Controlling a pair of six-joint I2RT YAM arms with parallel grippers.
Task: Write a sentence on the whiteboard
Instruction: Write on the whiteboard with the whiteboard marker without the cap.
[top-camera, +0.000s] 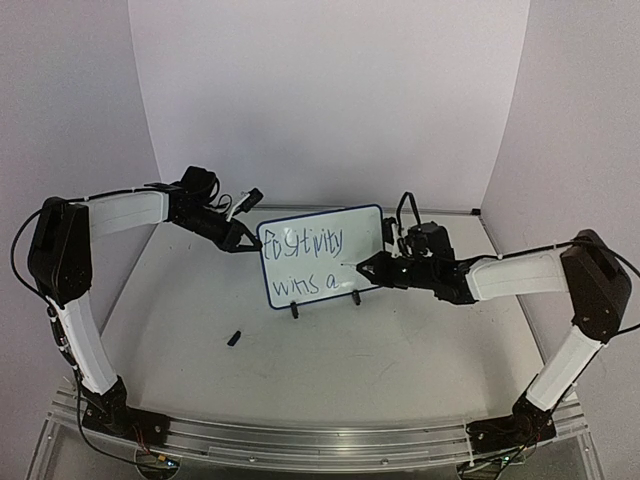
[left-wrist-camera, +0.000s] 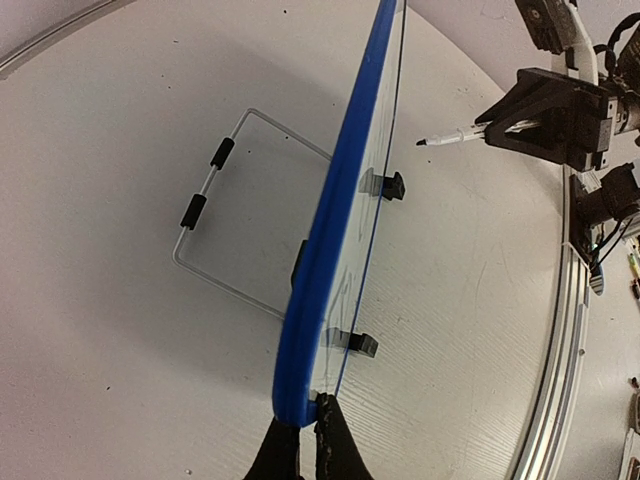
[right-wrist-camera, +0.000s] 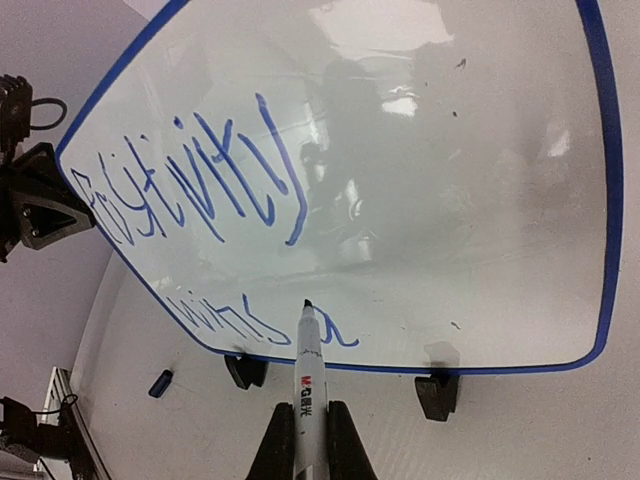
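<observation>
The left hand (left-wrist-camera: 312, 425) is pinching the board (top-camera: 358, 228) at the edge nearest it, bracing it upright on its feet (right-wrist-camera: 436, 395) on the bench (top-camera: 400, 360). The right hand (right-wrist-camera: 306, 425) pinches a marker (right-wrist-camera: 308, 375), tip forward, apparently just short of the face ahead of it. The sentence (top-camera: 300, 262) reads "Positivity" over "wins a", so "all" looks unfinished. The tip should land just beyond the "a", pressing lightly so the board does not rock away, then draw two tall strokes matching the other letters.

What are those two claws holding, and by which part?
The left gripper pinches the whiteboard by its left edge; the right gripper clamps a marker around its barrel, tip pointing at the board.
</observation>
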